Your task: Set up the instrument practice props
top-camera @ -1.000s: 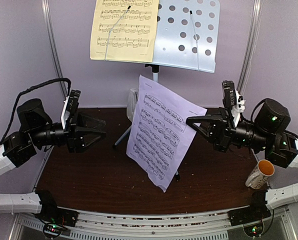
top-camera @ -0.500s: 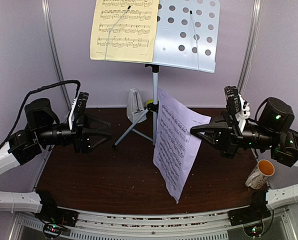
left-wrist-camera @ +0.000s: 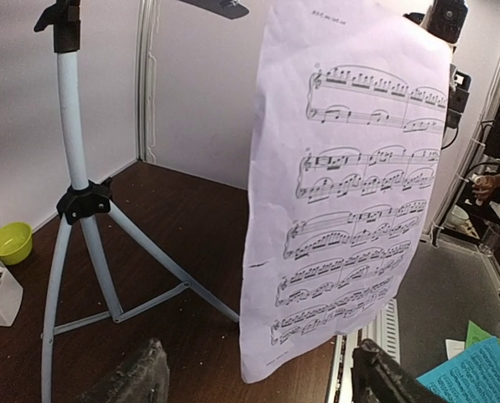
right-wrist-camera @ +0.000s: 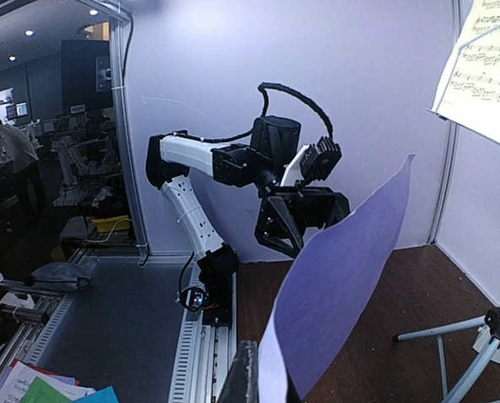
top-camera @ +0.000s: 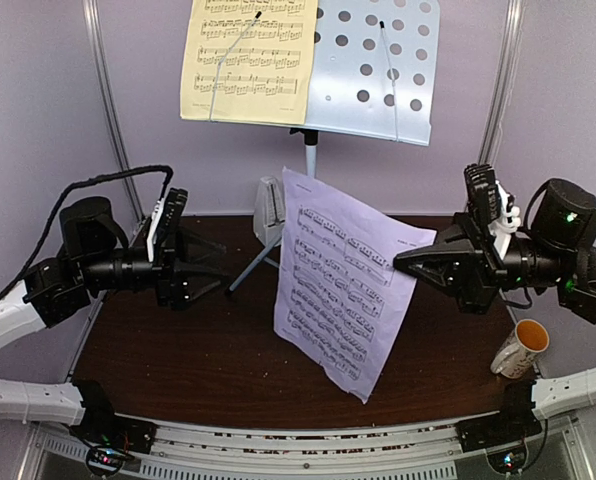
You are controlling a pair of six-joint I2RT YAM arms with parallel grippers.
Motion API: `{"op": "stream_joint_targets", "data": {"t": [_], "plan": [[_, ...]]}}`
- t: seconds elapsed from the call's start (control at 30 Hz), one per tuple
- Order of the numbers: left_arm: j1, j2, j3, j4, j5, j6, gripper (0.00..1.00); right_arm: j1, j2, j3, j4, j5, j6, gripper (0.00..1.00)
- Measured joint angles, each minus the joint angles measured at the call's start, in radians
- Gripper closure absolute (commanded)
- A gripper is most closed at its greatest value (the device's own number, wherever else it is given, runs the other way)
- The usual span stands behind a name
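We count one music stand (top-camera: 368,122), one yellow sheet (top-camera: 243,60) on it, one lilac sheet (top-camera: 343,295) before it, one metronome (top-camera: 268,208) and one green bowl (left-wrist-camera: 10,243) beside it, and one mug (top-camera: 519,349) right of it.

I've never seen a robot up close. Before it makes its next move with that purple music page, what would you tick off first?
1. Grip of the right tool on the lilac printed music sheet: ok, shut on its edge.
2. The left tool open and apart from that sheet: ok.
3. Right half of the white perforated music stand bare beside the yellow music sheet: ok.
4. Lilac sheet on the stand: not ok, it hangs over the table.
5. The white mug with orange inside clear of the right arm: ok.
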Motion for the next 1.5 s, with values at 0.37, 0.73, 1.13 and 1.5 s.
{"op": "stream_joint_targets", "data": {"t": [0.37, 0.73, 1.13, 1.5], "plan": [[-0.031, 0.109, -0.013, 0.105, 0.038, 0.004, 0.22, 0.000, 0.001, 0.055, -0.064, -0.010, -0.042, 1.00], [-0.132, 0.255, 0.019, 0.208, 0.100, 0.008, 0.57, 0.000, -0.015, 0.069, -0.092, 0.021, -0.071, 1.00], [-0.182, 0.233, 0.072, 0.332, 0.080, -0.054, 1.00, 0.000, -0.068, 0.069, -0.088, 0.235, -0.086, 0.85], [-0.189, 0.379, 0.589, 0.175, 0.016, -0.074, 1.00, -0.001, 0.029, 0.190, 0.014, 0.660, -0.131, 0.53]]}}
